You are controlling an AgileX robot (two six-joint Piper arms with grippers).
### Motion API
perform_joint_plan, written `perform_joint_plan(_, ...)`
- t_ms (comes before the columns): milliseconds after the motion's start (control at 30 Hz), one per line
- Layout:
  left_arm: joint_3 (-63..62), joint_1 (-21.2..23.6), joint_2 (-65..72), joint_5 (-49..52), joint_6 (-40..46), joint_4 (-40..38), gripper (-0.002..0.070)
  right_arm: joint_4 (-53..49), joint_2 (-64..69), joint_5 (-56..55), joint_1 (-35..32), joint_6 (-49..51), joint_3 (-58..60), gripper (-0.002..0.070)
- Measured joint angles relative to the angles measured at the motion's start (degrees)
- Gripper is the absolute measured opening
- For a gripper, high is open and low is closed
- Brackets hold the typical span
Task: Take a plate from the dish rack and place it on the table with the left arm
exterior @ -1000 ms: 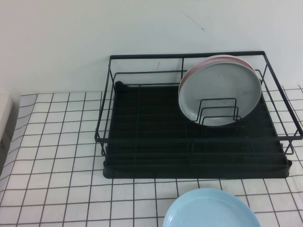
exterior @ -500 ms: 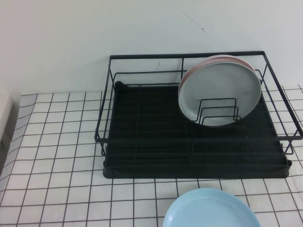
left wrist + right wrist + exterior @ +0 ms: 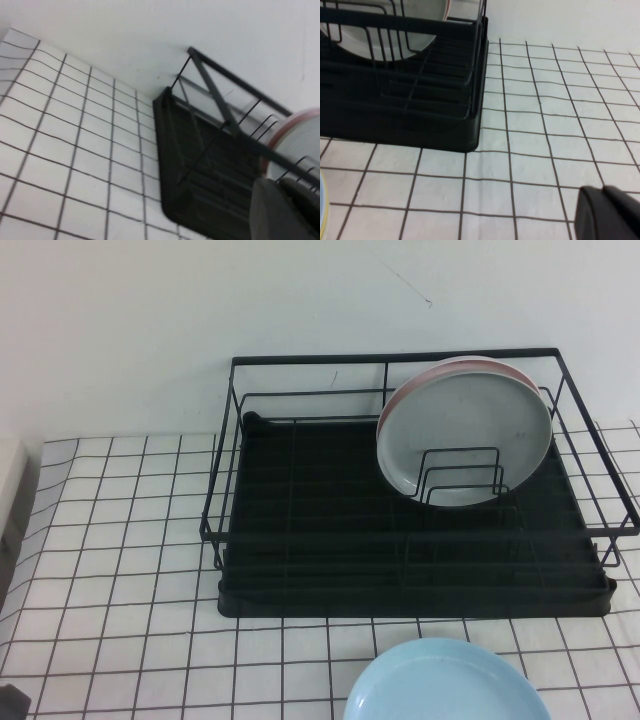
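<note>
The pale grey plate stands upright in the wire dividers at the back right of the black dish rack, leaning on a pale pink plate behind it. A dark part of the left arm shows at the bottom left corner of the high view, above the gridded table. In the left wrist view my left gripper is shut and empty, well short of the rack and the plate. My right gripper is shut and empty, low over the table right of the rack.
A light blue plate lies on the table in front of the rack, at the near edge of the view. A white wall stands right behind the rack. Bare gridded table extends left of the rack.
A dark part of the left arm has come into the bottom left corner of the high view. The plates and rack have not moved.
</note>
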Motion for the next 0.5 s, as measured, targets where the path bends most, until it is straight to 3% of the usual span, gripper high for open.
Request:
perform_joint_plan(100, 0.0, 0.0, 0.0, -1.9, 0.0, -8.3, -0.0004, 0.0, 0.0, 0.0, 0.0, 0.0, 0.0, -0.0001)
perform_joint_plan(267, 0.0, 0.0, 0.0, -3.1, 0.0, -12.0, -0.0004, 0.0, 0.0, 0.0, 0.0, 0.0, 0.0, -0.0001)
perform_joint_plan(500, -6.7, 0.0, 5.1, 9.2, 8.1, -12.1, -0.0004, 0.0, 0.0, 0.0, 0.0, 0.0, 0.0, -0.0001)
